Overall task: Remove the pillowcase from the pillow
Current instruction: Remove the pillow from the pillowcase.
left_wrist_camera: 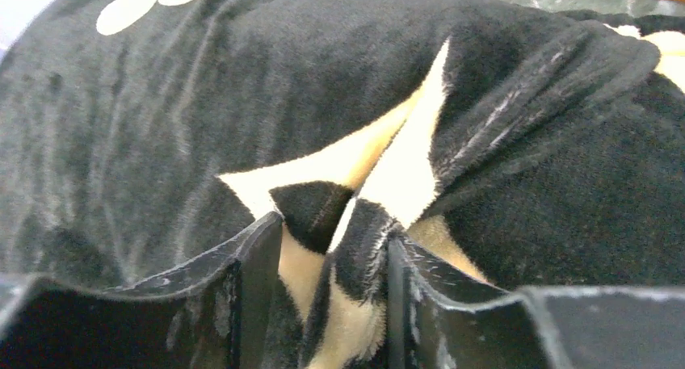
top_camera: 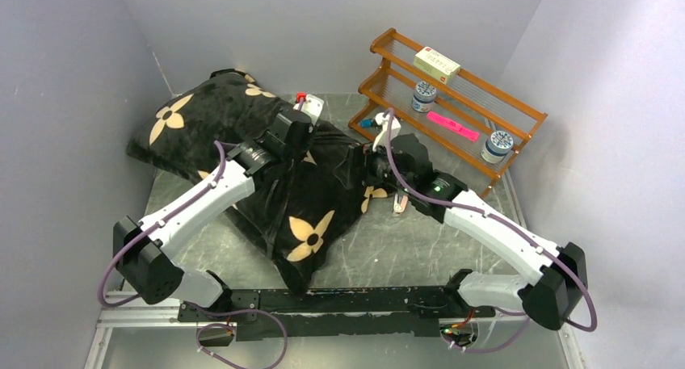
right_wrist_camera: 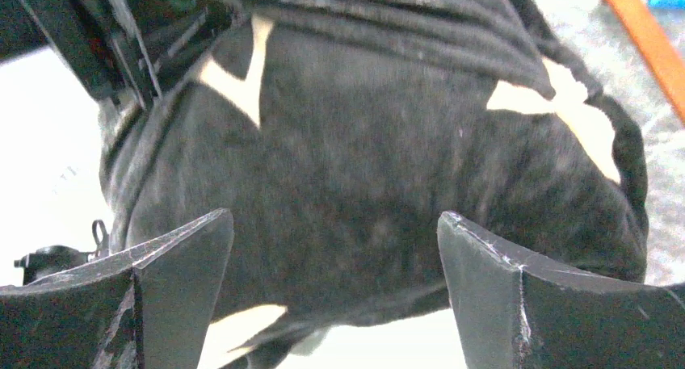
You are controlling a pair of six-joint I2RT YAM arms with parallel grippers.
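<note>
Pillowcase (left_wrist_camera: 161, 102) fold between left hand's closing fingers; right hand (right_wrist_camera: 333, 220) spread wide, close to fabric.

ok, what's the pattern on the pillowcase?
The pillowcase is black plush with tan four-petal flowers that have dark centres. It shows best in the top view.

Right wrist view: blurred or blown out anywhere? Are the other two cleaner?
Right wrist view: soft, the black plush flower-printed pillowcase shows little pile texture, and the pale areas at left and bottom are blown out. Left wrist view: sharper, pile visible on the near fold, top-left corner washed out. Top external view: evenly lit and crisp.
</note>
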